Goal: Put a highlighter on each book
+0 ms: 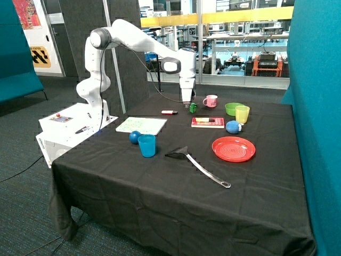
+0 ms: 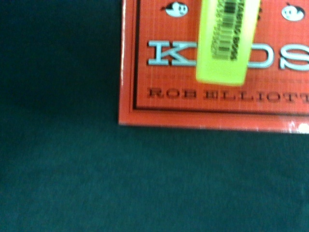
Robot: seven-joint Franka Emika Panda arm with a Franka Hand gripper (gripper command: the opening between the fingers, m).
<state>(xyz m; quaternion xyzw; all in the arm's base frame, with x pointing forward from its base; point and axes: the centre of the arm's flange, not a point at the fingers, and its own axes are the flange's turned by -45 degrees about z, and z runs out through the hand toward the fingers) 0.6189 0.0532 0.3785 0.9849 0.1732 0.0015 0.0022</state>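
Showing, left to right: white speckled book [image 1: 141, 125] bare; red highlighter [image 1: 169, 112] loose on the worktop [image 1: 160, 181]; pincer [image 1: 186, 99] near the red book, grip state indiscernible; yellow highlighter [image 2: 227, 41] resting on the red book [image 2: 159, 104], that half seemingly done.

Yellow highlighter [image 2: 226, 43], red book [image 2: 193, 104], green-speckled white book [image 1: 141, 125]

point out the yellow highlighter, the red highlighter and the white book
yellow highlighter [image 2: 226, 46], wrist view, barcoded barrel
red highlighter [image 1: 169, 112], outside view, mid-body
white book [image 1: 141, 125], outside view, cover centre
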